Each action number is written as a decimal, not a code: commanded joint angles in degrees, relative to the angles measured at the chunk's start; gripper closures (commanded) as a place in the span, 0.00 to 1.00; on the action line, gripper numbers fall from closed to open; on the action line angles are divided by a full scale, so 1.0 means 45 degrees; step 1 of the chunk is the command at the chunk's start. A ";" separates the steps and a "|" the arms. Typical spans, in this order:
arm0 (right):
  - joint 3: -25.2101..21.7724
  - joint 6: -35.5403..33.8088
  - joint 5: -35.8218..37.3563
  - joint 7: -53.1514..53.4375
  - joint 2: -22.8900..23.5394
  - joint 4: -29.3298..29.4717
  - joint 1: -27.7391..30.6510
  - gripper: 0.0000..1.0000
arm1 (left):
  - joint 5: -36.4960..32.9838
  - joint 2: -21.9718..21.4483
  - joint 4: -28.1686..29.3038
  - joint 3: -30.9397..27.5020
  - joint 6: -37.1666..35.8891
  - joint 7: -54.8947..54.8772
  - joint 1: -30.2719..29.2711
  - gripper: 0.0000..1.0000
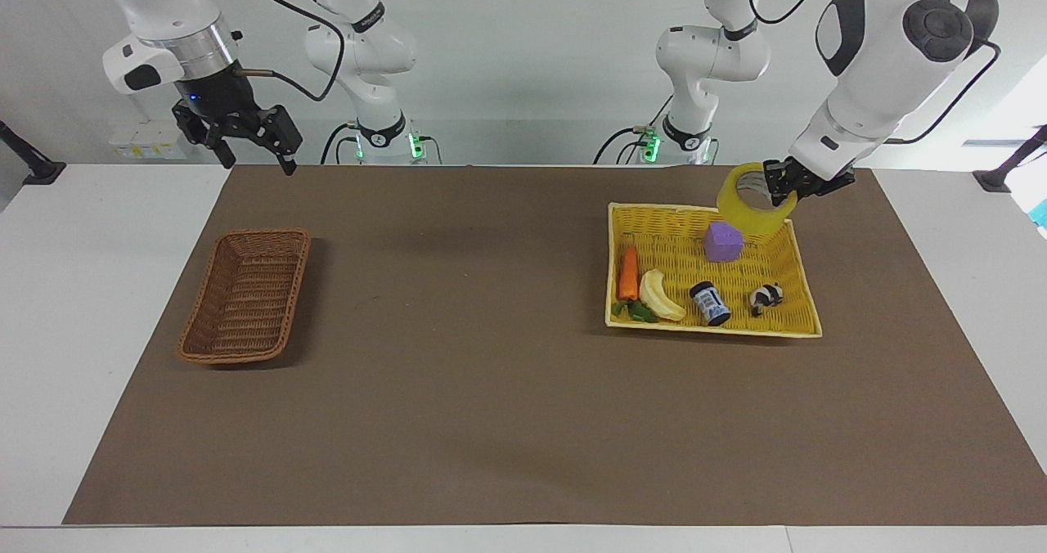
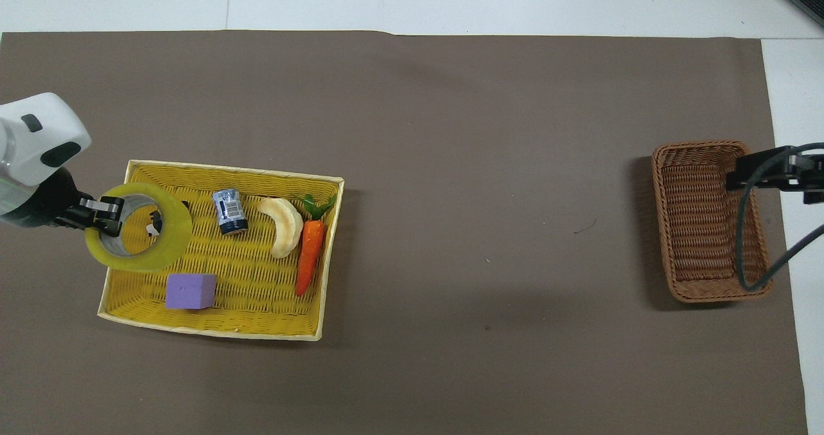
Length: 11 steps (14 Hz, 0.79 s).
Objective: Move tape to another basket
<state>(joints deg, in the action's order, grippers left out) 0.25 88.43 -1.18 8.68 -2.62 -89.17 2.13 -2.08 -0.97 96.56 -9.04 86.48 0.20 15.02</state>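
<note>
My left gripper (image 1: 781, 182) is shut on the rim of the tape (image 1: 736, 209), a wide translucent yellow roll. It holds the roll tilted in the air over the edge of the yellow basket (image 1: 679, 227) that lies nearest the robots. In the overhead view the tape (image 2: 143, 261) hangs from the left gripper (image 2: 103, 211) over the yellow basket's (image 2: 257, 284) corner. The narrow brown wicker basket (image 1: 245, 295) stands empty toward the right arm's end of the table. My right gripper (image 1: 255, 160) waits open, high in the air, and covers that basket's (image 2: 702, 222) rim in the overhead view.
In the yellow basket lie a purple cube (image 1: 723, 240), a carrot (image 1: 627, 273), a pale banana piece (image 1: 658, 295), a small blue-labelled can (image 1: 709, 303) and a small black-and-white figure (image 1: 766, 296). A brown mat (image 1: 491, 373) covers the table between the baskets.
</note>
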 commanded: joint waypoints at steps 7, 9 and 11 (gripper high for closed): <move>0.0099 0.0075 -0.0266 -0.0132 -0.0219 -0.0223 0.0171 0.00 | 0.0012 -0.0566 -0.0286 0.0405 -0.0625 0.1945 -0.0254 1.00; 0.0371 -0.0120 -0.0440 -0.0132 -0.0258 -0.0204 -0.0159 0.00 | 0.0538 -0.0546 -0.0345 0.0659 -0.0508 0.3036 -0.0078 1.00; 0.0664 0.0481 -0.1433 -0.0171 -0.0239 -0.0184 -0.0413 0.00 | 0.0851 -0.0507 -0.0403 0.1068 -0.0488 0.3974 0.0078 1.00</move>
<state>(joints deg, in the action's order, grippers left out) 2.04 88.61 -4.32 8.56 -2.66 -89.16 1.04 0.26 -2.95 95.54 -4.98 84.65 14.24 14.17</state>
